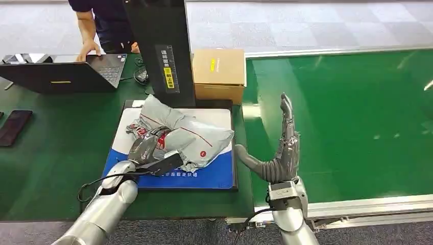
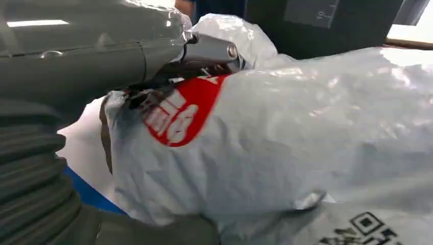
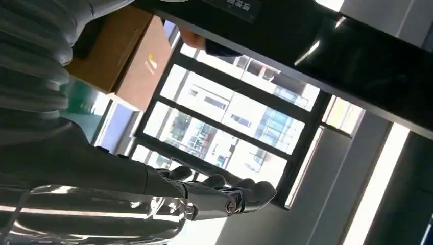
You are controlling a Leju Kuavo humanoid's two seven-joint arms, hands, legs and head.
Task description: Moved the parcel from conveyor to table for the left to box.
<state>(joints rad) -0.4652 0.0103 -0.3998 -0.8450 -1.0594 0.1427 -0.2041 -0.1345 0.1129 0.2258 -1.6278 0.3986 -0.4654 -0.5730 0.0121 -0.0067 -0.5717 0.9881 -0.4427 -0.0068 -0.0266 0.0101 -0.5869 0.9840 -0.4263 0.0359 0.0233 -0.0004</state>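
Observation:
A crumpled grey plastic parcel (image 1: 190, 133) with red markings lies on a white and blue mat (image 1: 214, 176) on the table. My left hand (image 1: 151, 153) grips the parcel's near left end. In the left wrist view the thumb and fingers of the left hand (image 2: 76, 66) close around the parcel (image 2: 306, 143) by its red logo. My right hand (image 1: 284, 148) stands upright over the left edge of the green conveyor (image 1: 347, 117), fingers straight and apart, holding nothing. The right wrist view shows the right hand (image 3: 204, 196) empty in the air.
A brown cardboard box (image 1: 219, 74) stands behind the mat, next to a black upright column (image 1: 163, 51). A laptop (image 1: 66, 71) sits at the back left, with a person's hand (image 1: 89, 48) on it. A phone (image 1: 13, 127) lies at the left edge.

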